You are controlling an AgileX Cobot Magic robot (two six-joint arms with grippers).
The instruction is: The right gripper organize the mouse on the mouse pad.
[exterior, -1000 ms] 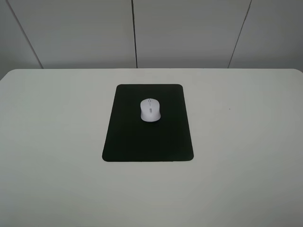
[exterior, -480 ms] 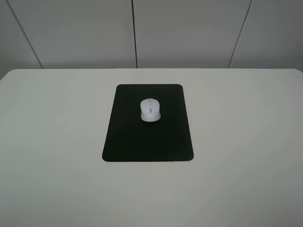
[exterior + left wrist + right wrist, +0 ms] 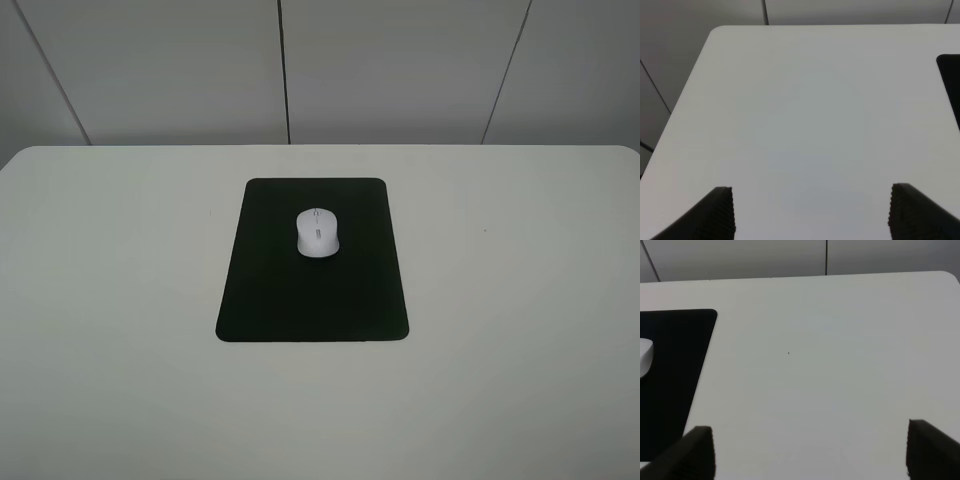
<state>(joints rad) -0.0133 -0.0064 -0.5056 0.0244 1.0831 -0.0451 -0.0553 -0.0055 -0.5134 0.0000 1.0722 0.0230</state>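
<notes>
Resting on the mouse pad [image 3: 312,262], the mouse [image 3: 317,232] sits in the pad's far half, roughly midway between its two long edges, with the grey scroll wheel end turned toward the desk's far edge. The black pad lies flat near the middle of the white desk [image 3: 520,300], its long sides running from the near edge toward the far edge.

Neither arm shows in the high view. In the right wrist view the right claw [image 3: 807,452] hangs above bare desk on the right side of the pad, its two dark fingertips [image 3: 695,452] spread wide apart with nothing between them; one corner of the pad and a sliver of the white mouse [image 3: 645,357] appear at the rim of that picture. In the left wrist view the left claw [image 3: 812,215] is likewise spread apart and empty, over bare desk near the far left corner, with only an edge of the pad [image 3: 951,82] in sight.
</notes>
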